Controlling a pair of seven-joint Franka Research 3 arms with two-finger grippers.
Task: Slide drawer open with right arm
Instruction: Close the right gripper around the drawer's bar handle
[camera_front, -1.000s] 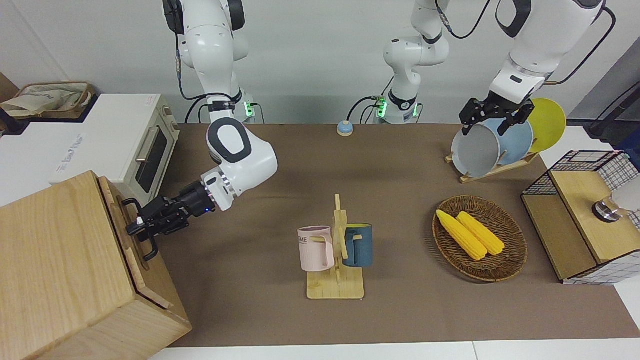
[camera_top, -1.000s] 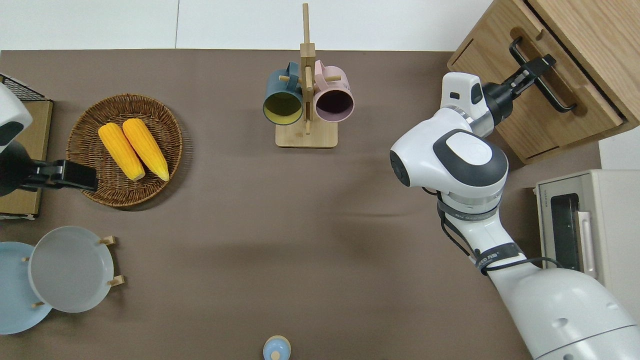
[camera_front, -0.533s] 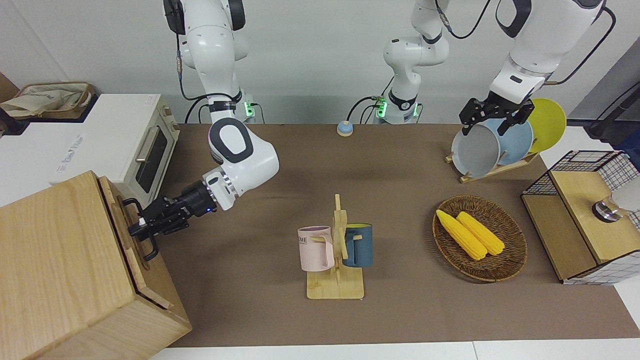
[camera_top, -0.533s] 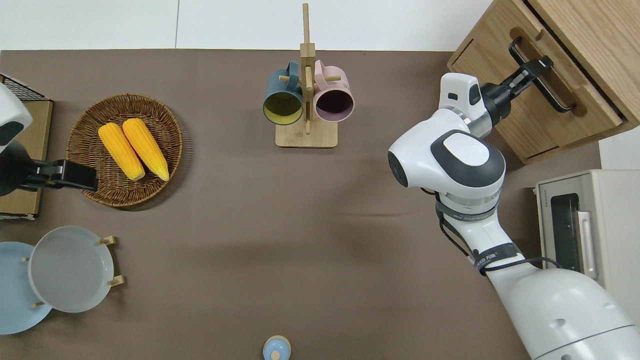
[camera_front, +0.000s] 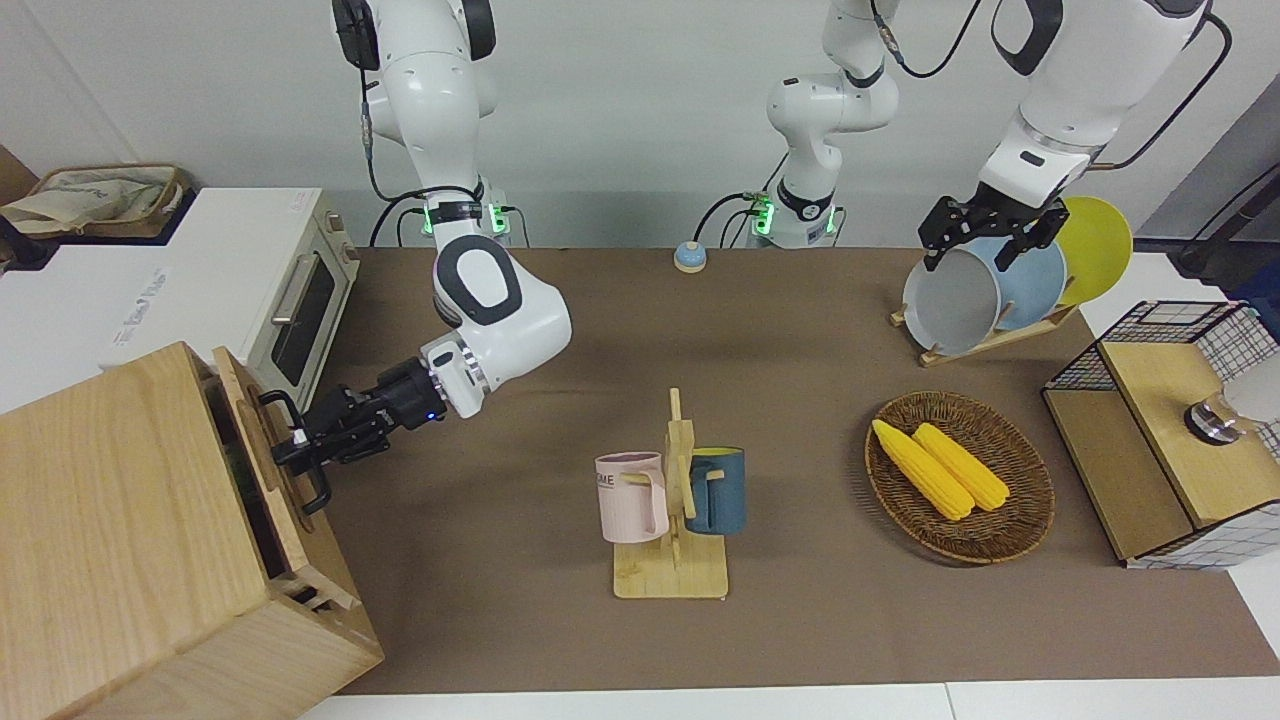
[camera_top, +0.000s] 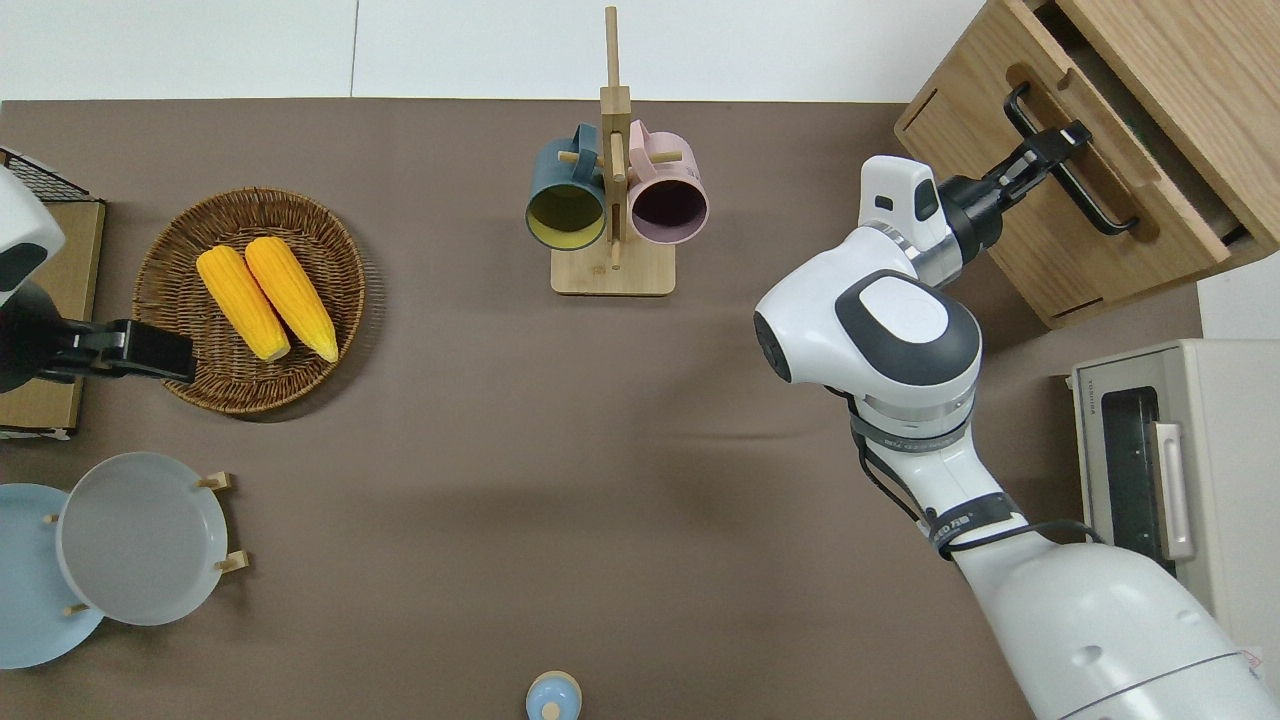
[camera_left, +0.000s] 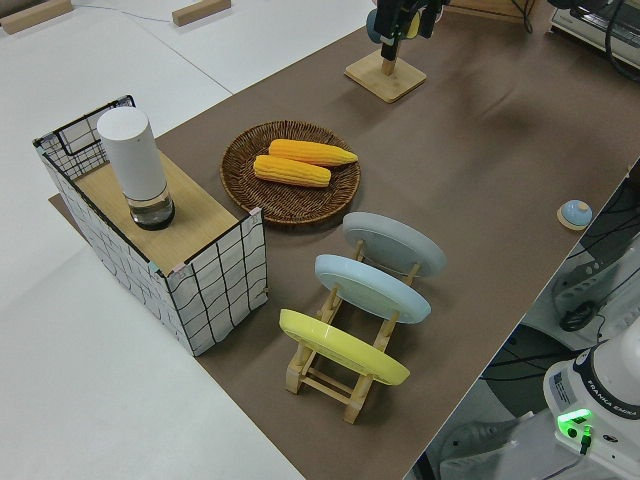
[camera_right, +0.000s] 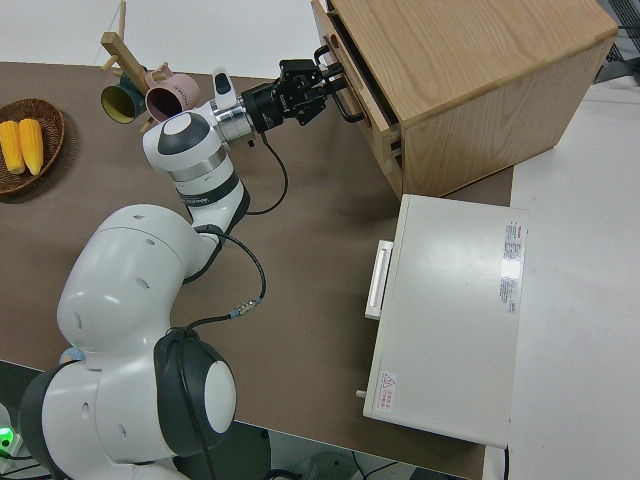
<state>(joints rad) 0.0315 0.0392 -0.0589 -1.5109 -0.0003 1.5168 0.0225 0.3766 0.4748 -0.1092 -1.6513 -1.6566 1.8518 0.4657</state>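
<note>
The wooden box runs off the frame's edge. The drawer interior stays in shadow, contents unreadable. The left gripper jaws are wide open.

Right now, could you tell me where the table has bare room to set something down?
The widest bare patch runs from the mug rack toward the robots, bordered by the corn basket and the right arm. It is crowded by the drawer, where the right tool grips the handle.

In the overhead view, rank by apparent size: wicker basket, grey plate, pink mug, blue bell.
1. Wicker basket, largest.
2. Grey plate, a little smaller.
3. Pink mug.
4. Blue bell, smallest, though cut off by the picture's edge.
</note>
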